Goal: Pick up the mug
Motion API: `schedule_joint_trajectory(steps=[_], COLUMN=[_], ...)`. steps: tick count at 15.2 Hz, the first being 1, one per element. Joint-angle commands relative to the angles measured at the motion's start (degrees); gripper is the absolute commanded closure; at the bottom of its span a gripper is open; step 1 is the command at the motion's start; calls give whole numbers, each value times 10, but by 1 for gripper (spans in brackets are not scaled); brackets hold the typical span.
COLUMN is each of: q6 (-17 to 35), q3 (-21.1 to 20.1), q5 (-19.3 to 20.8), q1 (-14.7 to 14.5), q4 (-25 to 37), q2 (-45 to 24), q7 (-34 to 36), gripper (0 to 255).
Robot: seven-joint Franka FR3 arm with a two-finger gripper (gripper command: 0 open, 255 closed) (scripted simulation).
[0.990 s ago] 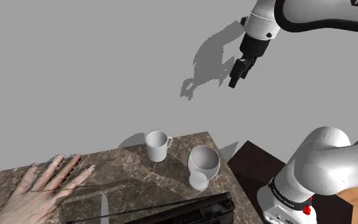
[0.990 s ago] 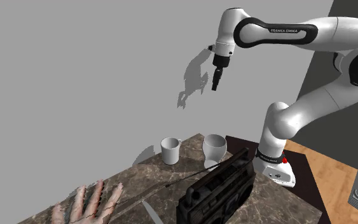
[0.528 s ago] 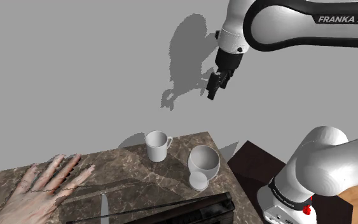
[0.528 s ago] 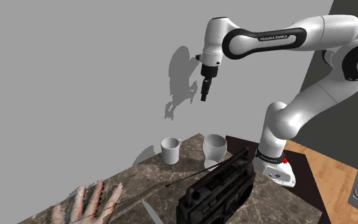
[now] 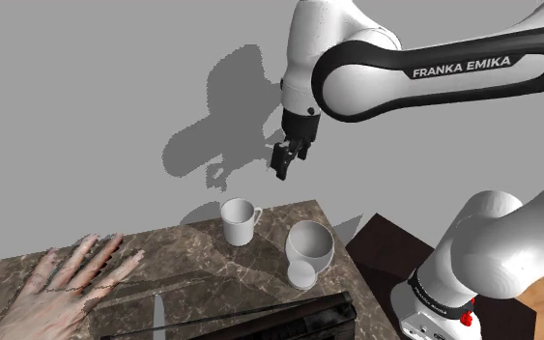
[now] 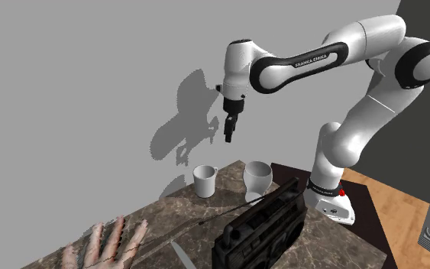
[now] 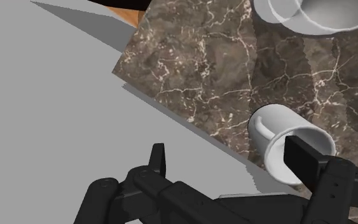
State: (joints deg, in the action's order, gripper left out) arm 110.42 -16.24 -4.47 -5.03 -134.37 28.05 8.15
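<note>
White mug (image 5: 239, 222) stands upright mid-frame on the marbled desk (image 5: 192, 261); the tool (image 5: 281, 166) hangs released above, likely readying descent.

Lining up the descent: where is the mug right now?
In the shoulder view, the white mug stands upright at the marble table's far edge by the wall, left of the goblet.

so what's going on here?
A Franka arm is going for the mug, which stands upright near the back edge of the marble counter. The gripper hangs open in the air above the mug, a little to the shoulder view's right, and holds nothing. A bigger cup stands beside the mug. No grasp yet.
</note>
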Motion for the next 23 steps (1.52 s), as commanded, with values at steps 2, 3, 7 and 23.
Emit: schedule_joint_trajectory(steps=[2, 3, 7, 23], q6=[25, 33, 62, 147], q3=[-31, -41, -81, -132], q5=[2, 4, 23, 109], q1=[-7, -8, -14, -35], q4=[16, 24, 59, 112], q2=[-48, -66, -142, -318], q7=[30, 41, 87, 195], gripper=[0, 0, 0, 0])
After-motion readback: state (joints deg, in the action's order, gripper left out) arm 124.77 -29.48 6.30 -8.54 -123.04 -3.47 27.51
